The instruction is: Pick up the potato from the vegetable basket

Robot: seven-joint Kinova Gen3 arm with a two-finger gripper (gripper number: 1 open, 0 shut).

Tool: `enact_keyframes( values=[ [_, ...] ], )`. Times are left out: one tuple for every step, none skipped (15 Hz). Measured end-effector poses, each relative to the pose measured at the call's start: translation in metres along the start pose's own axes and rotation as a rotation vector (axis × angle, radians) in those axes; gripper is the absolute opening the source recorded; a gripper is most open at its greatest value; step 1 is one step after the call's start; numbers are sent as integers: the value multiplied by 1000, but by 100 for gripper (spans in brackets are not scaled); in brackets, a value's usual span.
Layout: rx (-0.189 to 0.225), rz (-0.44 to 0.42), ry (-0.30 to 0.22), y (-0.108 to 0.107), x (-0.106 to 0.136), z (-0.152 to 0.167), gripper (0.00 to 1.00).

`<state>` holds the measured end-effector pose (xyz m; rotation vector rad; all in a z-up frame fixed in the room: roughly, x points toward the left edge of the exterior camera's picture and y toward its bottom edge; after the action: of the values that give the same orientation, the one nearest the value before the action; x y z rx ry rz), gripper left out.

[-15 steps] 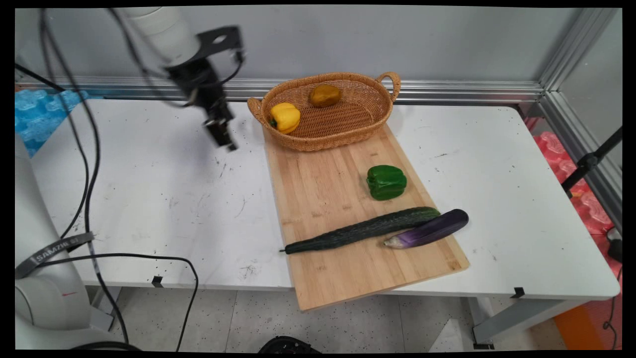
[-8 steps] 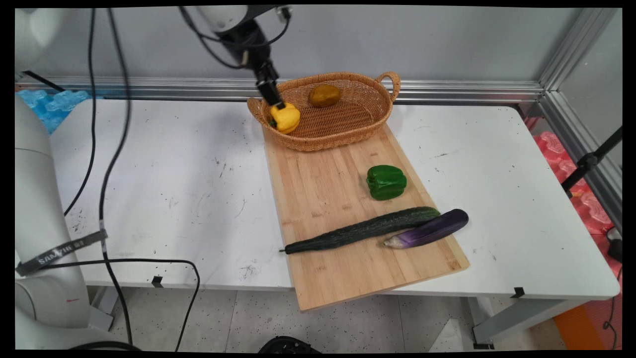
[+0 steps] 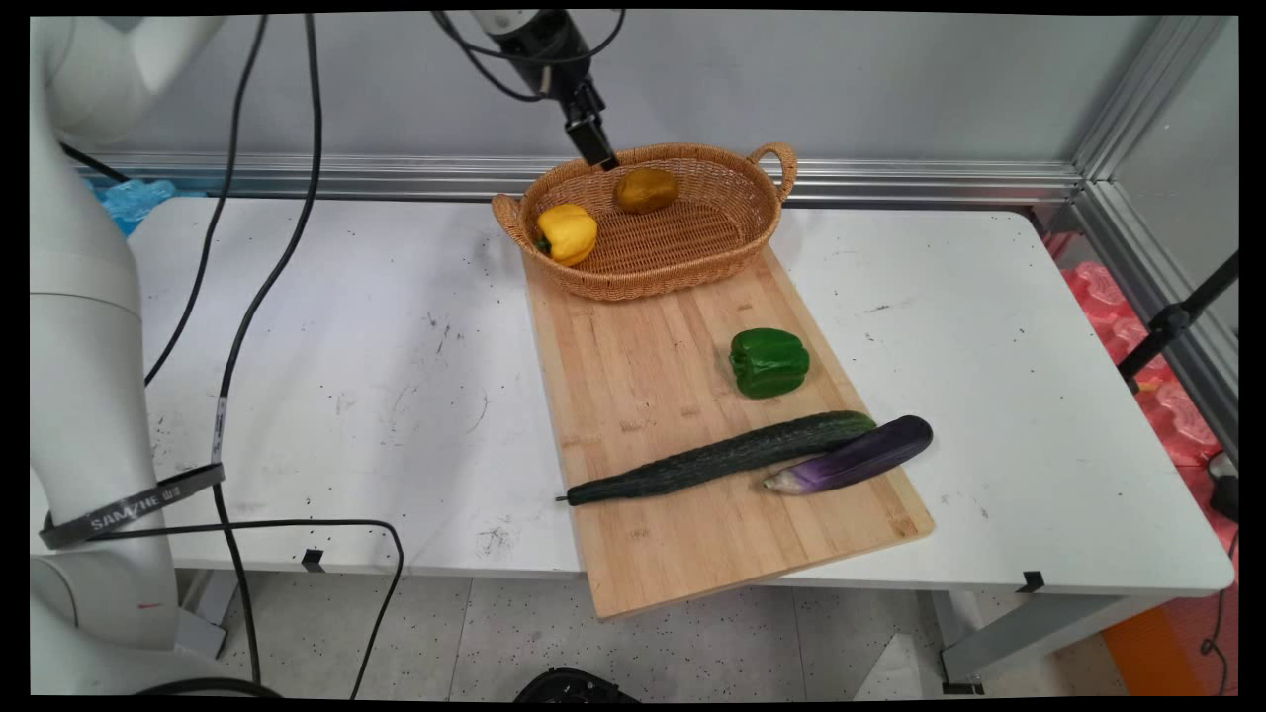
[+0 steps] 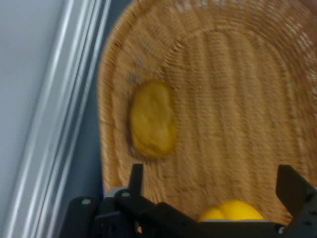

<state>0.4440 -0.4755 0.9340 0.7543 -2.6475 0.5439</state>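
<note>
My gripper (image 3: 597,154) hangs above the back left rim of the wicker basket (image 3: 754,225), open and holding nothing. In the hand view its fingers (image 4: 135,179) stand wide apart, and the gripper (image 4: 213,187) looks down into the basket (image 4: 247,69). A brownish-yellow potato-like lump (image 3: 646,190) lies just right of and below the fingertips, also seen as the lump (image 4: 152,120). A yellow bell pepper (image 3: 567,233) rests in the basket's left end; the pepper (image 4: 232,211) shows low between my fingers.
The basket sits on the far end of a wooden cutting board (image 3: 633,396). On the board lie a green bell pepper (image 3: 768,362), a long cucumber (image 3: 722,457) and a purple eggplant (image 3: 853,454). Black cables hang at the left.
The gripper swept from over the bare table at the left, past the yellow pepper, up and right to the basket's back rim.
</note>
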Motion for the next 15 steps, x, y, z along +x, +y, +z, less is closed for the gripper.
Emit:
enact_keyframes(
  values=[
    [2,5,12,-8,3,9,100],
    [0,8,21,-14,5,16,100],
    [-2,10,28,-19,6,23,100],
    [-6,11,34,-23,6,31,100],
    [-10,11,40,-27,6,39,100],
    [-15,10,45,-30,5,46,100],
    [-18,9,48,-31,4,50,100],
    [-23,8,51,-32,4,56,100],
    [-27,6,54,-34,3,62,100],
    [-32,4,58,-35,2,68,100],
    [-36,3,60,-36,2,72,100],
    [-40,1,63,-37,1,78,100],
    [-43,0,65,-37,1,82,100],
    [-47,-1,69,-38,0,88,100],
    [-50,-2,70,-38,-1,91,100]
  ],
)
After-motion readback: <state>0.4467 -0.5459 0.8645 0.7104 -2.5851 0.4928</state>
